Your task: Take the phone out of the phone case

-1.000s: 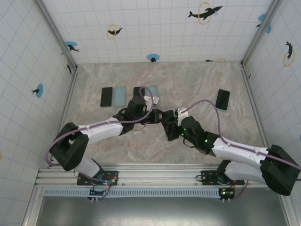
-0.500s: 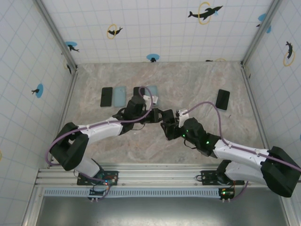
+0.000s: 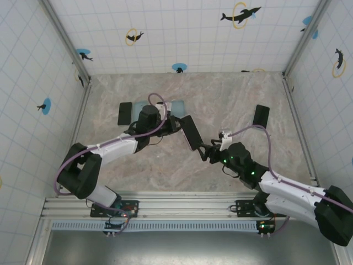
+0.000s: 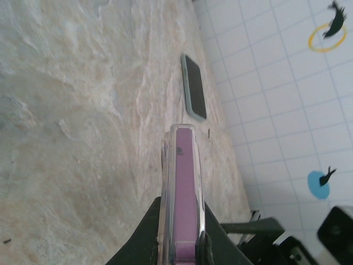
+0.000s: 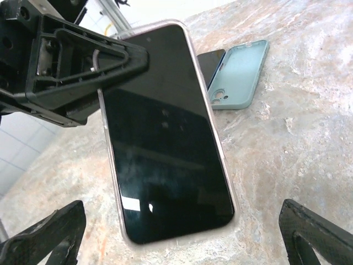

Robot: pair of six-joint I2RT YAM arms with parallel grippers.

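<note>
Left gripper (image 3: 177, 123) is clamped on the phone (image 5: 165, 132), which sits in its clear case (image 4: 164, 193). It's held off the table near centre, screen facing the right wrist camera.

Hard to see:
- One left finger is behind the handset in the right wrist view, and the case back isn't visible.
- Right fingers (image 5: 49, 237) are cut off at the frame bottom.
- From above, the left arm (image 3: 118, 148) covers part of the far-left row.

That row has a black phone (image 3: 124, 113), a teal empty case (image 5: 240, 74) and a dark phone (image 5: 212, 63) just beside it. A lone phone (image 3: 261, 116) lies flat at far right.

Surface is a beige marble-look table (image 3: 231, 94). White tiled walls (image 3: 182, 33) carry dolphin stickers (image 3: 241, 14).

Right gripper (image 3: 207, 153) is spread wide just beside the phone's lower end, touching nothing.
</note>
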